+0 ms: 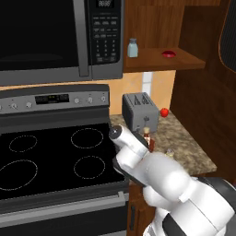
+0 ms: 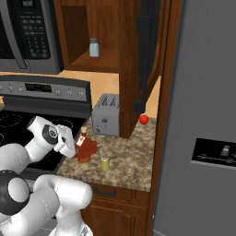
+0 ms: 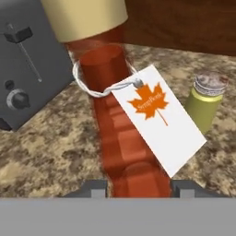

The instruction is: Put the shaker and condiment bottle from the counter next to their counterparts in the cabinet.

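The amber-red ribbed glass condiment bottle (image 3: pixel 117 133) with its tan cap and white maple-leaf tag stands on the speckled brown-and-tan granite-look bench (image 2: pixel 131 159), just in front of the grey metal two-slot toaster (image 2: pixel 106 121). In the hand view the bottle's body runs down between the two dark fingertips (image 3: pixel 94 188) of the pincer (image 3: pixel 138 189), one on each side of the glass and hard against it as far as this close view shows, so the pincer looks narrowed onto the bottle. The bottle's base appears to rest on the bench, though the arm hides much of it in the base views.

The small yellow-green cylindrical shaker (image 2: pixel 105 162) with a pale grey cap stands upright on the bench just beside the bottle, nearer the bench's front edge, apart from the glass. A small red round fruit (image 2: pixel 144 119) sits further back on the bench, near the toaster's far corner.

Up in the dark reddish-brown wooden wall cabinet (image 1: pixel 159 23), on its lighter wood shelf board, a pale blue shaker with a grey cap (image 1: pixel 132 48) stands toward the left and a small glossy red rounded item (image 1: pixel 168 53) lies toward the right, the two well apart. The black microwave (image 1: pixel 60 37) hangs beside the cabinet, over the black glass stovetop (image 1: pixel 55 156). The white arm reaches from the stove side across to the bench.
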